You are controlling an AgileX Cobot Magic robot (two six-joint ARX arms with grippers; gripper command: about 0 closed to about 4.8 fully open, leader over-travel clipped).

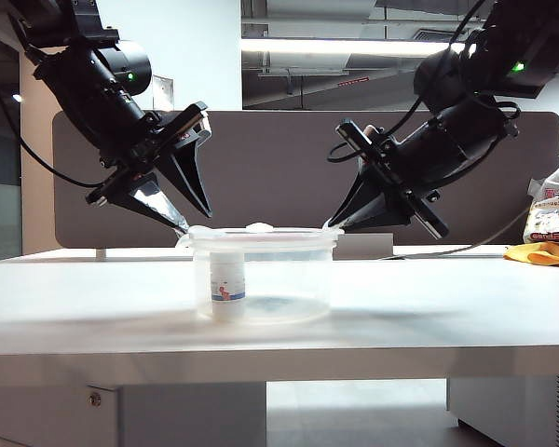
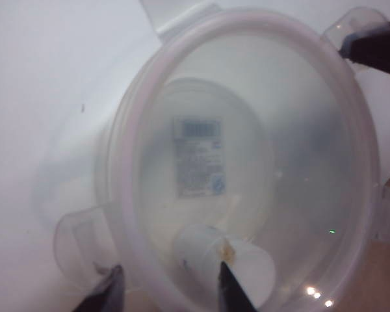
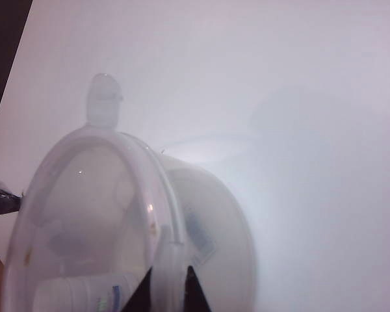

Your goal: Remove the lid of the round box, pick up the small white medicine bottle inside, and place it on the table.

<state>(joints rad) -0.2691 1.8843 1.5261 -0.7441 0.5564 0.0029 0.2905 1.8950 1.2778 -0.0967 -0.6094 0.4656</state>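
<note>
The round box [image 1: 264,275] sits mid-frame on the table [image 1: 447,307], lid [image 1: 261,233] on, bottle [image 1: 227,289] inside. Left gripper [image 2: 171,286] straddles the lid's rim, half open. Right gripper [image 3: 168,289] pinches the rim.

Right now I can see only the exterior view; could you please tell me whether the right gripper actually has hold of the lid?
Observer: Yes. The right wrist view shows the right gripper shut on the raised edge of the lid.
Operator: Thank you. How does the left gripper stand?
Observer: The left gripper is open and straddles the lid's edge. One finger is over a clip tab and the other is above the cap of the bottle.
Operator: Are the clips undone?
Observer: The tabs I can see splay outward from the tub. I cannot tell whether all of them are released.
</note>
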